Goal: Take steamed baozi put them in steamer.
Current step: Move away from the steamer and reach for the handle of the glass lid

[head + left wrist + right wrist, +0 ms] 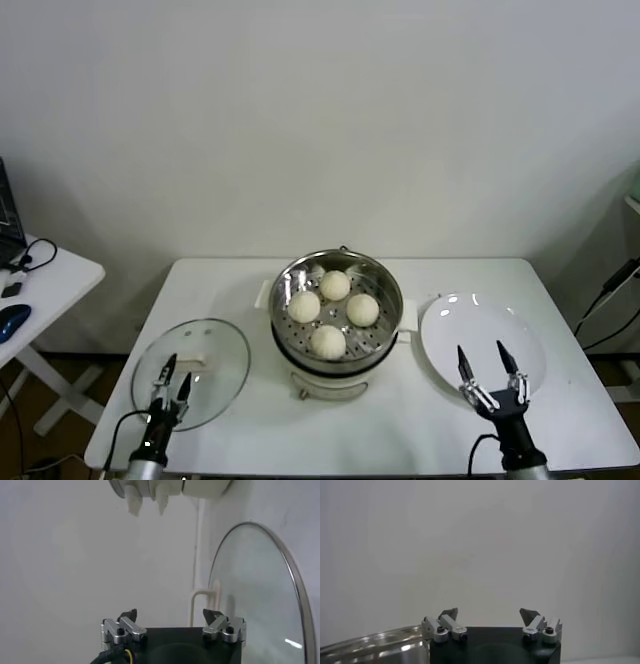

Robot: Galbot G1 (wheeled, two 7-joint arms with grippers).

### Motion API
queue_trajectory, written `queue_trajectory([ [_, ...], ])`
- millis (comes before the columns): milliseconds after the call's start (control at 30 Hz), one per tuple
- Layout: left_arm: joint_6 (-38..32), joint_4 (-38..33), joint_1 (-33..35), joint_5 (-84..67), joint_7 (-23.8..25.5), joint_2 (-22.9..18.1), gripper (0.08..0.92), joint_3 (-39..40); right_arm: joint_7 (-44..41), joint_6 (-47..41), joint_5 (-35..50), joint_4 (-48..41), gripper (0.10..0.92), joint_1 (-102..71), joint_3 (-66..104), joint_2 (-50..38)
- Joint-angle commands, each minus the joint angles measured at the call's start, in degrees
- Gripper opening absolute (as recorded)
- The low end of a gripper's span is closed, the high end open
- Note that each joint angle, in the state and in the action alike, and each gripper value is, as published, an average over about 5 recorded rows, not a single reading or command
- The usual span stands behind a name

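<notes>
Four creamy-white steamed baozi point(334, 311) sit in the shiny steamer point(384, 278), apparently untouching. The steamer stands mid-tabletop, nearer the far edge.

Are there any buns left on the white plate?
No, the white plate is bare, and all four steamed baozi sit inside the steamer.

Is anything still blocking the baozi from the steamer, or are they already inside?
Nothing visible blocks them. All four steamed baozi already sit in the steamer. The glass lid lies apart on the table, the white plate is bare, and both end effectors are open.
</notes>
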Motion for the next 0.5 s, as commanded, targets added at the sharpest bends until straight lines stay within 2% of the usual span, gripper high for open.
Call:
queue_trajectory([
  [33, 0.62, 1.10, -1.62, 2.42, 0.38, 0.33, 0.823, 0.18, -3.45, 9.26, 1.67, -4.10, 0.823, -3.04, -4.14, 2.97],
  [500, 3.41, 5.02, -8.53, 3.08, 2.96, 0.67, 0.823, 1.02, -4.74, 12.56, 1.28, -3.99, 0.823, -5.21, -7.21, 4.30],
])
